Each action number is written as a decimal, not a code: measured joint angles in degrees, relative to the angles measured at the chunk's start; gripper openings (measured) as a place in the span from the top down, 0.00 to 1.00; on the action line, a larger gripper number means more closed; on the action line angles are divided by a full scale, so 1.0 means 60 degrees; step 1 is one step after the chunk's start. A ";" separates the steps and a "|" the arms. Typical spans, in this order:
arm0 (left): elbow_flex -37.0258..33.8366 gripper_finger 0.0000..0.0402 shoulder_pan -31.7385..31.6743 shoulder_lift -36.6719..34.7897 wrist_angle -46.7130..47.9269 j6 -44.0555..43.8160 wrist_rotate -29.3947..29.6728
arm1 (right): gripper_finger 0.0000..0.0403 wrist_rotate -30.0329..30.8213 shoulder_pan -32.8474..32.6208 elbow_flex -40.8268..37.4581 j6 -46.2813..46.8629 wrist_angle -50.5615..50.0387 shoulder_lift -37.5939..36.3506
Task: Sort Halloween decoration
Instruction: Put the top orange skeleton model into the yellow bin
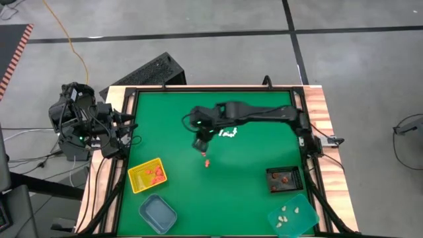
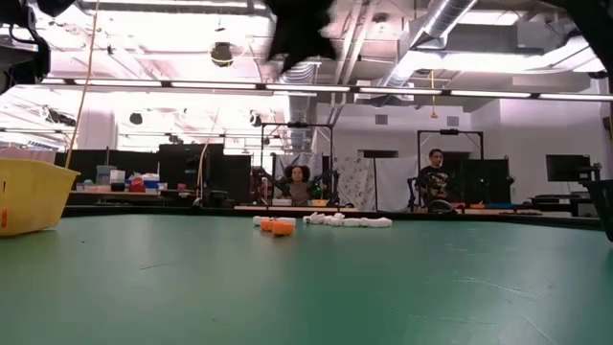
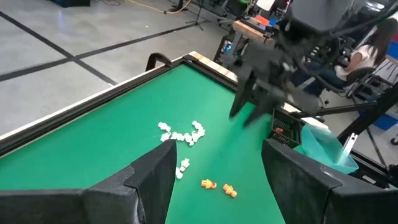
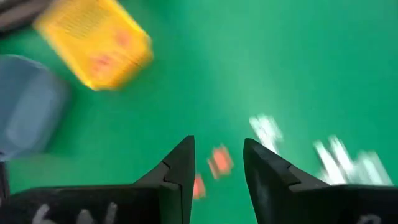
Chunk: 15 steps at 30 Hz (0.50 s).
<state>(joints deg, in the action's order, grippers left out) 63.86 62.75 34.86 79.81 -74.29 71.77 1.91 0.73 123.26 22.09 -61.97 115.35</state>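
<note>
Two orange trinkets [image 1: 205, 159] lie on the green table, with a small cluster of white trinkets [image 1: 228, 133] just beyond them toward the far edge. My right gripper [image 1: 201, 144] hangs in the air above the orange pair, tilted downward. In its wrist view it is open, and the orange trinkets [image 4: 219, 160] show on the table past the gap, with nothing between the fingers. My left gripper [image 3: 217, 168] waits open at the table's left edge [image 1: 122, 129], well above the table and touching nothing.
A yellow tray [image 1: 147, 175] with orange pieces and a blue-grey tray [image 1: 157, 213] stand near the front left. A black tray [image 1: 284, 178] with orange pieces and a teal tray [image 1: 293, 215] with white pieces stand at the front right. People sit in the room behind.
</note>
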 joint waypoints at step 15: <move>0.0000 0.44 0.0000 0.0000 0.0002 -0.1002 0.0055 | 0.51 0.0797 -0.1134 0.0000 0.4857 -0.1361 0.1151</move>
<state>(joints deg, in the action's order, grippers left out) 63.86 62.75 34.86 79.82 -80.31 72.10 6.69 -6.07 123.26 51.23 -70.14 122.26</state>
